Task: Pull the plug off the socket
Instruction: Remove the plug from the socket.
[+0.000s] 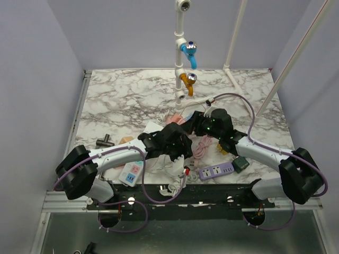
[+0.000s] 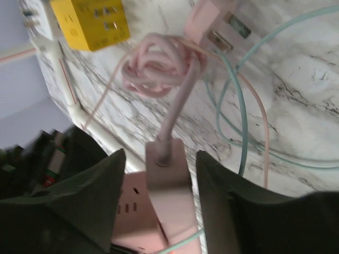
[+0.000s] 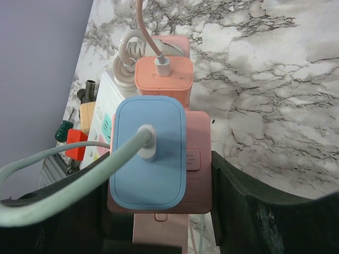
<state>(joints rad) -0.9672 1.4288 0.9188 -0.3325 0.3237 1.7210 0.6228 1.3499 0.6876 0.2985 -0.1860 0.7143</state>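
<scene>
A pink power strip [image 3: 198,159] is held up above the middle of the marble table, and it also shows in the top view [image 1: 177,117]. A blue plug [image 3: 151,153] with a pale green cable sits in it. A salmon plug [image 3: 163,74] with a pink cable sits just beyond. My right gripper [image 3: 159,159] is shut on the strip's sides. My left gripper [image 2: 160,159] is open and straddles the cord end of the strip, whose pink cable [image 2: 159,63] coils ahead; neither finger touches it. In the top view both grippers, left [image 1: 180,145] and right [image 1: 198,123], meet over the strip.
A yellow cube socket [image 2: 95,21] lies near the coil. A purple power strip [image 1: 216,171], a green cube [image 1: 241,163] and a white strip [image 1: 131,173] lie along the near edge. A black T-fitting [image 1: 104,141] is at the left. A white pipe stand with taps [image 1: 188,50] rises at the back.
</scene>
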